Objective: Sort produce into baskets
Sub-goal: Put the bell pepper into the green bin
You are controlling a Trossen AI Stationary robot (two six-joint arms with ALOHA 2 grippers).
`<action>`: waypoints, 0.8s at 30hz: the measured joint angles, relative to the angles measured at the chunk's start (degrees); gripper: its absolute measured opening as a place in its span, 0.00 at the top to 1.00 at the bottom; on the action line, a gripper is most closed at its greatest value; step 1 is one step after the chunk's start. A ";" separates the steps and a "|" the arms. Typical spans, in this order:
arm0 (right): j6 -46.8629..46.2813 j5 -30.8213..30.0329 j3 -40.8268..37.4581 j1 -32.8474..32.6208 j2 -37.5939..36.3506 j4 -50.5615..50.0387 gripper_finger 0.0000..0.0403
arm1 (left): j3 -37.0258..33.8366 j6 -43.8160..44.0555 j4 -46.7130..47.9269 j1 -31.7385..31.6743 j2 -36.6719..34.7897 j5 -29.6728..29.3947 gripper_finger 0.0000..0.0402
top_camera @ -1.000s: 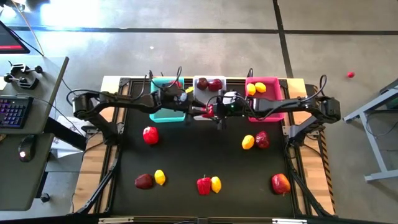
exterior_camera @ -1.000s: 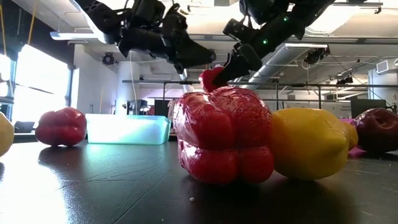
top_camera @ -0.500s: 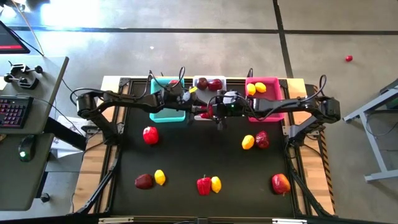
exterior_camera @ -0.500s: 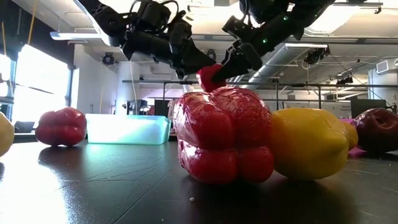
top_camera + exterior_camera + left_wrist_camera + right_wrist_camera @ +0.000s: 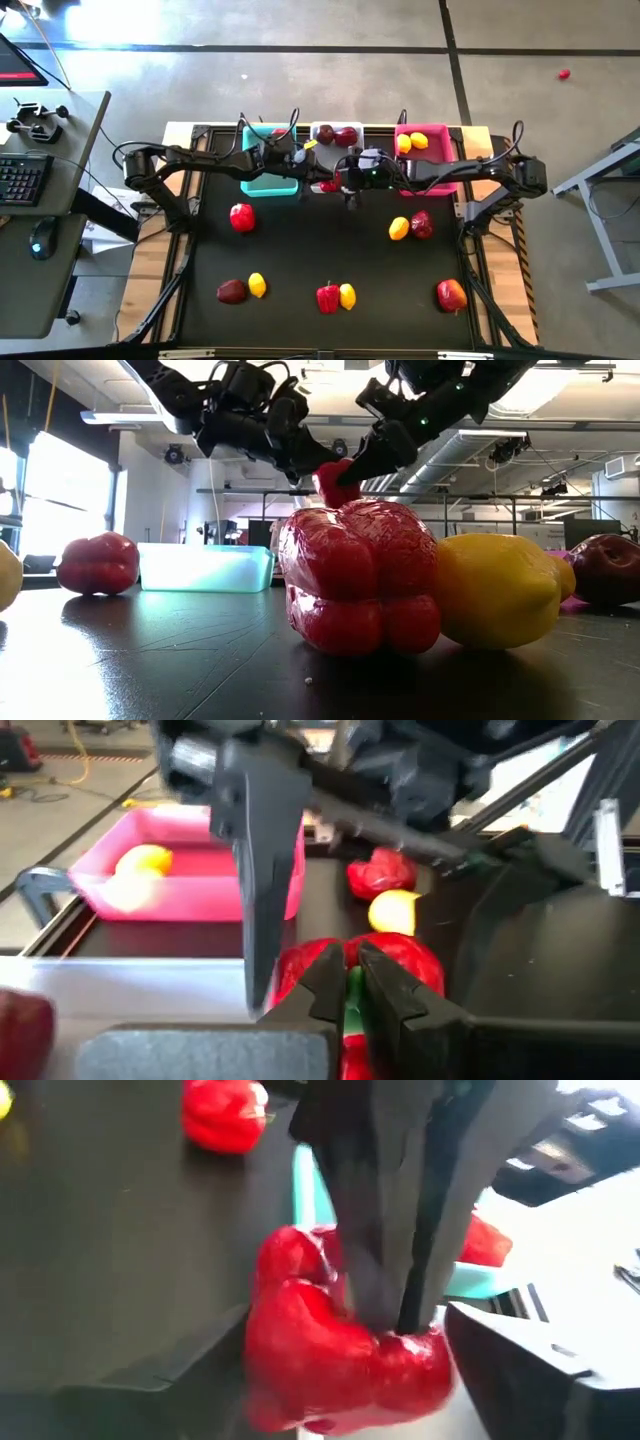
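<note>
Both arms crowd the upper centre, blocking the white basket (image 5: 335, 135) front. The worktop (image 5: 320, 240) middle lies open between the left pepper (image 5: 241, 216) and right lemon (image 5: 398, 228).

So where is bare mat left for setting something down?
Free: the middle, between the loose pepper and the lemon-fruit pair. Crowded: the back edge, where both grippers meet at a held pepper before the baskets.
</note>
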State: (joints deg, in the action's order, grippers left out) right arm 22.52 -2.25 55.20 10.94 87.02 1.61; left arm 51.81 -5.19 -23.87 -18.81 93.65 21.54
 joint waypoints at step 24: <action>-4.55 -9.37 0.35 2.62 -0.13 0.08 0.14 | -2.89 3.12 29.20 -13.12 -16.74 -26.79 1.00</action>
State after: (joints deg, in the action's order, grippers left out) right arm 17.98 -11.63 55.55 13.56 86.89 1.68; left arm 48.92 -2.08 5.33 -31.93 76.91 -5.25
